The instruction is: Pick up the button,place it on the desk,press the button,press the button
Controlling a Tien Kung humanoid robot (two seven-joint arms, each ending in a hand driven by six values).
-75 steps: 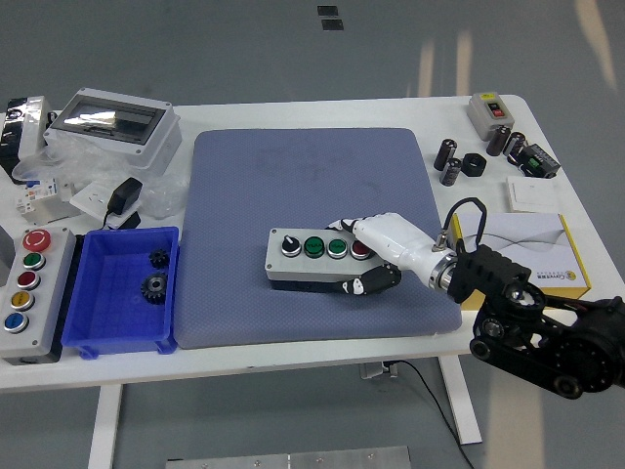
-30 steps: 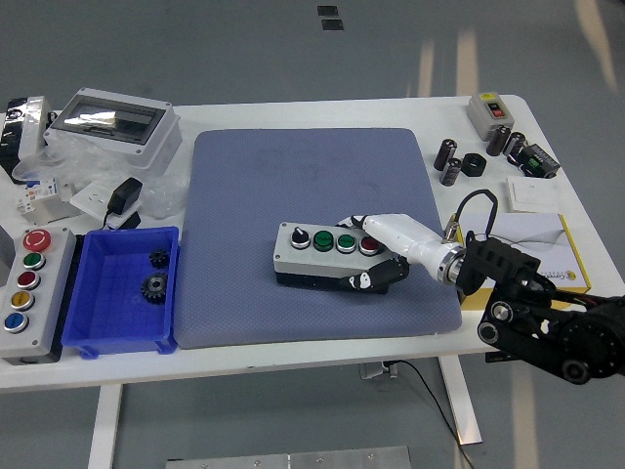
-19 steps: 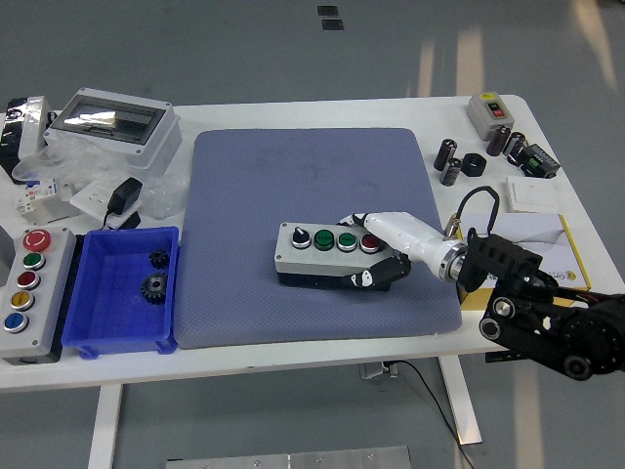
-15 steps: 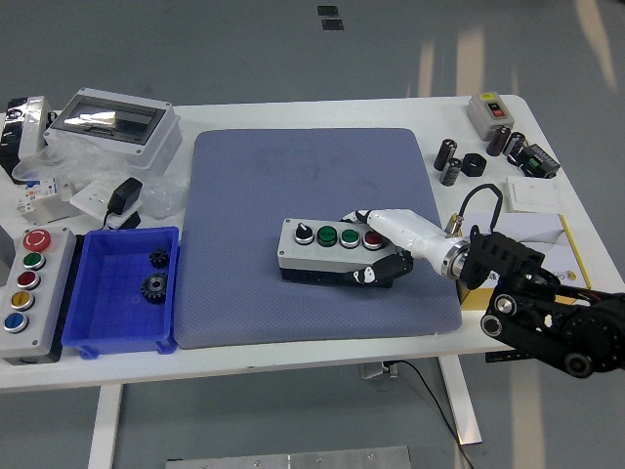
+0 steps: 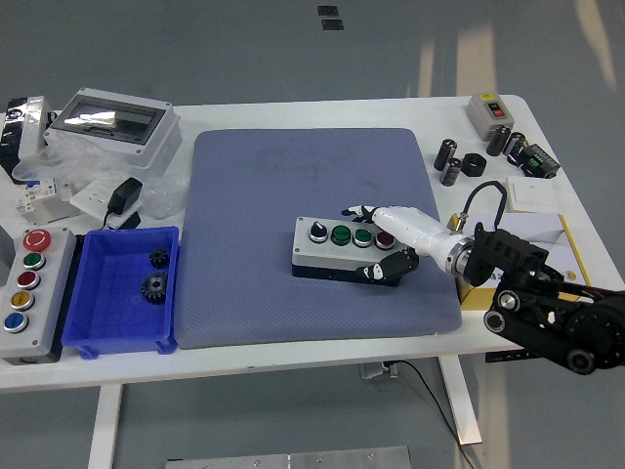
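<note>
At the far left edge I see a grey panel (image 5: 27, 293) with 5 buttons running back to front: red, green, dark red, yellow, blue. Behind it lies a clutter of white parts, a black adapter (image 5: 123, 198) and a grey enclosure (image 5: 114, 125) with a clear lid. Just right of the panel sits a blue bin (image 5: 119, 291) holding 2 dark gears (image 5: 154, 276).

The blue-grey mat (image 5: 293, 176) covers the middle of the table (image 5: 322, 357). The button box (image 5: 347, 249) is over the mat's right-front part, its long axis running left to right, slightly tilted so the right end sits further forward. Its face points up and shows 4 controls in a row: a black selector knob, 2 green buttons, then a red one at the right end. I can read no lettering on it.

My right hand (image 5: 391, 244) is opening around the box's right end: white fingers (image 5: 376, 215) lie over the far edge by the red button, and the dark thumb is at the near side. I cannot tell whether the box touches the mat.

Right of the mat, near the back edge, there are 2 black cylinders (image 5: 449, 161), a black ring (image 5: 475, 164), a grey switch box (image 5: 489, 112) with a red and a green button, and more dark parts (image 5: 527, 151). In front of those lie a white card (image 5: 532, 193) and a white and yellow carton (image 5: 547, 244), partly hidden by my right arm; its print is too small to read.
</note>
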